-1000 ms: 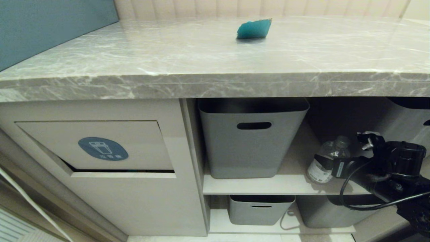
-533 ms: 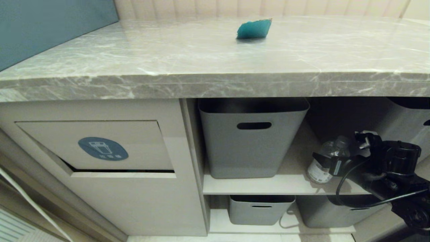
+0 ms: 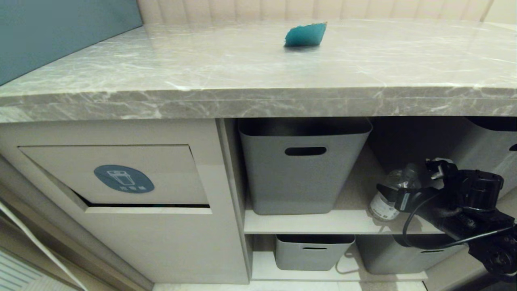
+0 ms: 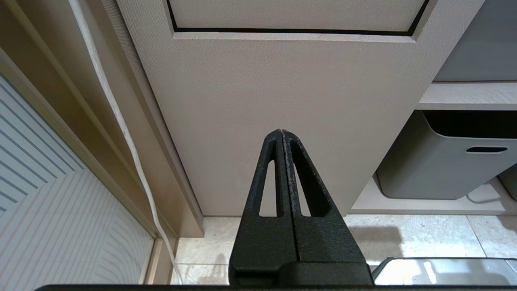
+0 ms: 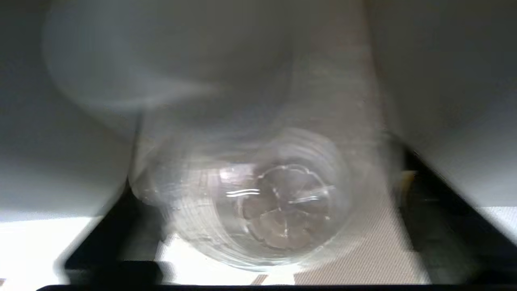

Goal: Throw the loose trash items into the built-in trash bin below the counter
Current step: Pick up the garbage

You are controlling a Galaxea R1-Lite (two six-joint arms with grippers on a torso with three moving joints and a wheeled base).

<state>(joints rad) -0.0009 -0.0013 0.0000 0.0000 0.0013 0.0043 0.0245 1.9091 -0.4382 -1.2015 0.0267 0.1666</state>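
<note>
The clear bottle (image 3: 394,190) is standing upright on the upper shelf (image 3: 347,224) under the counter (image 3: 242,76), over on the right side. Its white label is facing out and its cap is pointing up. The right gripper (image 3: 398,194) is reaching in from the right, and its black fingers (image 3: 387,190) are sitting on both sides of the bottle. They are standing wide, and it is not possible to tell whether they are squeezing the bottle yet. In the right wrist view the bottle's round bottom (image 5: 282,202) is filling the middle, very blurry.

The teal piece (image 3: 305,34) is resting far back on top of the counter, well apart from the bottle.

A big grey tub (image 3: 303,178) is standing on the same shelf, just to the left of the bottle, between it and the trash bin flap (image 3: 117,173). Another grey tub (image 3: 490,149) is sitting on the right, behind the arm. Two more tubs (image 3: 315,252) are sitting on the lower shelf. The flap, with its blue sticker (image 3: 124,178), is tilting open a little at the bottom.

The left gripper (image 4: 281,135) is hanging low in front of the beige cabinet (image 4: 282,101), with its fingers pressed tight together and holding nothing. A white cord (image 4: 117,121) is running down beside the cabinet.
</note>
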